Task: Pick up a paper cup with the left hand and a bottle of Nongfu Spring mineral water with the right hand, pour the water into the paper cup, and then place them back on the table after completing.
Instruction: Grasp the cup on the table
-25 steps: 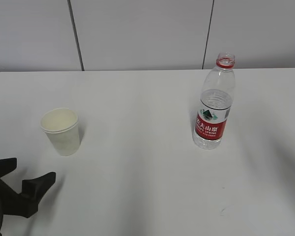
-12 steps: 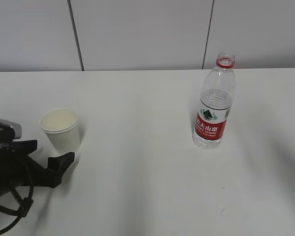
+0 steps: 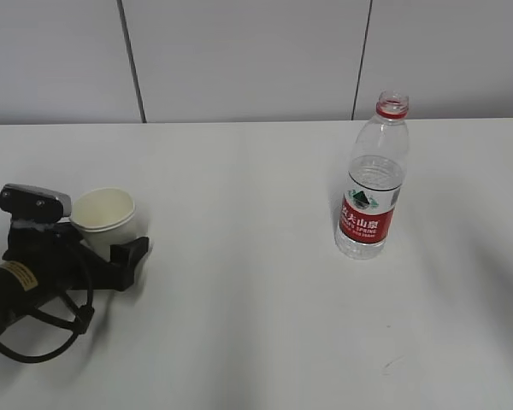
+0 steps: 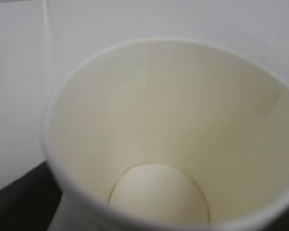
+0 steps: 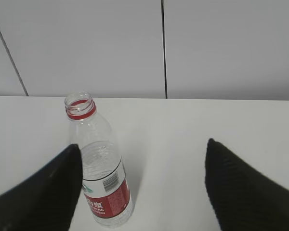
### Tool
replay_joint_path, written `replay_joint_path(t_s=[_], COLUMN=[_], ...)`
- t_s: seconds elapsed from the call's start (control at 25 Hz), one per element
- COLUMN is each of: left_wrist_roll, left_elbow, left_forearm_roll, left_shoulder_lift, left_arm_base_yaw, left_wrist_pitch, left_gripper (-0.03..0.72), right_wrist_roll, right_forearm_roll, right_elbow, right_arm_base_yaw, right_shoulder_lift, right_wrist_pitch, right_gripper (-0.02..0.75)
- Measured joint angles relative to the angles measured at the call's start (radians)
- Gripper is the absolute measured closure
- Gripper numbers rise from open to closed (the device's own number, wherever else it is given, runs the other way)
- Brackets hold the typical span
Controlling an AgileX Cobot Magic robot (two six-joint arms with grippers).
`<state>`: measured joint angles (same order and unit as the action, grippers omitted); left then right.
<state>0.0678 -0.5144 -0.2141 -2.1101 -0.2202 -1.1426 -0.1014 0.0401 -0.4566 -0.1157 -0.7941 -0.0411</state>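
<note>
The left hand point(image 3: 90, 248) has its jaws spread wide, one finger on each side of the paper cup point(image 3: 107, 224); no squeeze on the cup wall is visible, so the grasp is judged not yet made. In the exterior view the near finger point(image 3: 128, 259) shows at the cup's 5 o'clock side, while the far finger is hidden behind the cup. The cup stands upright on the table point(image 3: 256, 325), long axis vertical, mouth up. In the left wrist view the cup point(image 4: 168, 139) fills the picture and appears empty.

The left arm lies low over the table, entering from 8 o'clock, forearm roughly level, yellow sticker point(image 3: 15, 275) on its side. The coming move for this hand is judged to be a jaw closure on the cup wall.

The right hand point(image 5: 139, 192) is also spread wide and grips nothing. Its left finger point(image 5: 38, 197) appears just beside the bottle point(image 5: 103, 178); there is no contact. The bottle lies at 10 o'clock from the gap centre, so it is not centred between the fingers. The bottle stands upright, uncapped, red label low, in the right half of the table point(image 5: 183, 125).
</note>
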Motion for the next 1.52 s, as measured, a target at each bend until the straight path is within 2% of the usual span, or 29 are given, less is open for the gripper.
replay_joint_path(t_s=[0.2,0.44,0.56,0.76,1.04,1.52], left_wrist_roll=[0.0,0.0,0.0,0.0,0.0,0.0], left_elbow=[-0.026,-0.027,-0.028,-0.028,-0.028,-0.028], left_forearm_roll=[0.005,-0.018,-0.044,-0.053,-0.055,-0.057], left_shoulder_lift=[-0.016,-0.02,-0.02,-0.02,-0.02,-0.02], left_arm_base_yaw=[0.0,0.0,0.0,0.0,0.0,0.0], left_wrist_pitch=[-0.001,-0.001,-0.004,-0.007,-0.007,-0.008], left_gripper=[0.085,0.255,0.287,0.293,0.295,0.299], right_wrist_roll=[0.0,0.0,0.0,-0.009,-0.03,-0.038], right_forearm_roll=[0.0,0.023,0.061,0.088,0.117,0.146], right_elbow=[0.0,0.0,0.004,0.068,0.125,0.194], right_arm_base_yaw=[0.0,0.0,0.0,0.0,0.0,0.0], right_shoulder_lift=[0.0,-0.01,-0.048,-0.113,-0.23,-0.65], right_wrist_pitch=[0.0,0.0,-0.035,-0.241,-0.392,-0.928], right_gripper=[0.15,0.15,0.15,0.15,0.15,0.15])
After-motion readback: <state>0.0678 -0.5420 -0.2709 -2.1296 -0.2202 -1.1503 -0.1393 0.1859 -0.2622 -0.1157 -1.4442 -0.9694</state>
